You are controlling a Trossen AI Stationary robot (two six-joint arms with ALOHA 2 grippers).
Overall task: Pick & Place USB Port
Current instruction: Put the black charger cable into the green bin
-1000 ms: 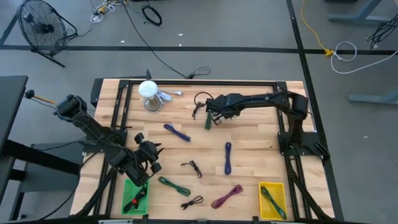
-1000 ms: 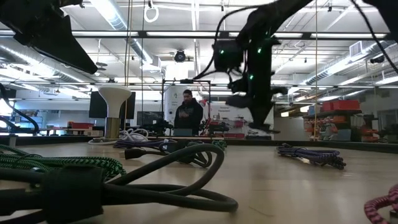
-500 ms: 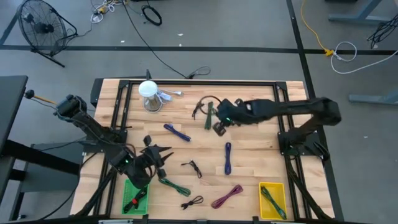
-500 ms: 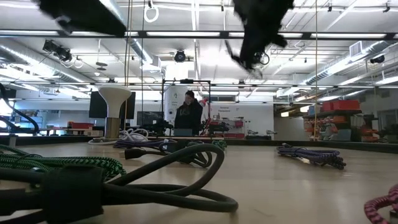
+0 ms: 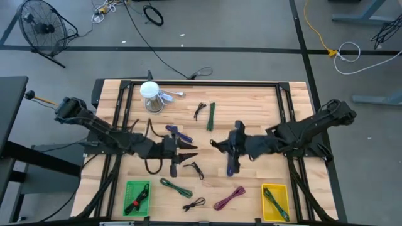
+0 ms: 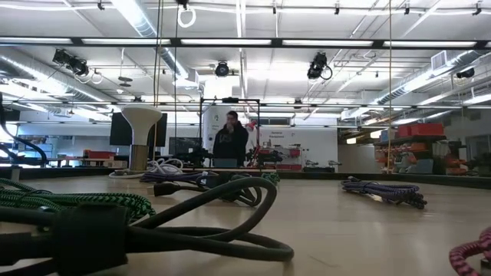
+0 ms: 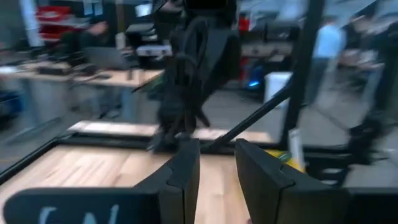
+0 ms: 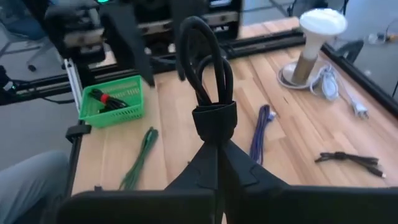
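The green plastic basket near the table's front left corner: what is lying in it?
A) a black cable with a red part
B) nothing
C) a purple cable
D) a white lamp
A: in the high view and the right wrist view, the green plastic basket holds a bundled black cable with a red part, while the white lamp and the purple cable lie on the wood.

Lamp [image 5: 151, 96] stands behind, bins [image 5: 137, 197] perhaps nearest.
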